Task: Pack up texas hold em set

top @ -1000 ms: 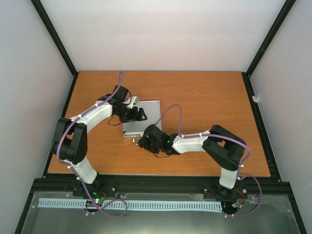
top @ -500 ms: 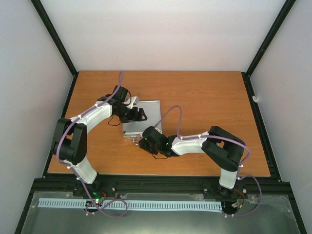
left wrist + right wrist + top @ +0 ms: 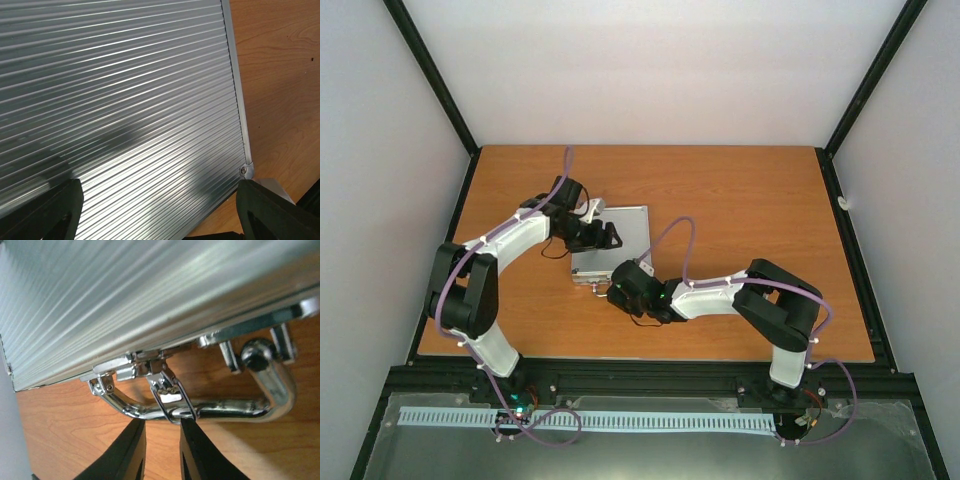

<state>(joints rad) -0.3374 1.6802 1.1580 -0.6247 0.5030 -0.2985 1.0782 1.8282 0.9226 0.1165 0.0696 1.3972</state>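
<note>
The silver aluminium case lies on the wooden table with its ribbed lid down; chips, cards, dice and discs are hidden inside. My left gripper is open, low over the lid, with its fingers spread wide apart. My right gripper is at the case's near front edge. In the right wrist view its fingers stand a narrow gap apart with nothing between them, just below the chrome handle and a hanging chrome latch. The right finger's tip touches the latch loop.
The wooden table extends to the right of and behind the case. Black frame posts and white walls enclose it. The right arm's purple cable loops over the case's right side.
My right gripper has crept a little right and closer to the case's front edge. The left gripper stays over the lid.
</note>
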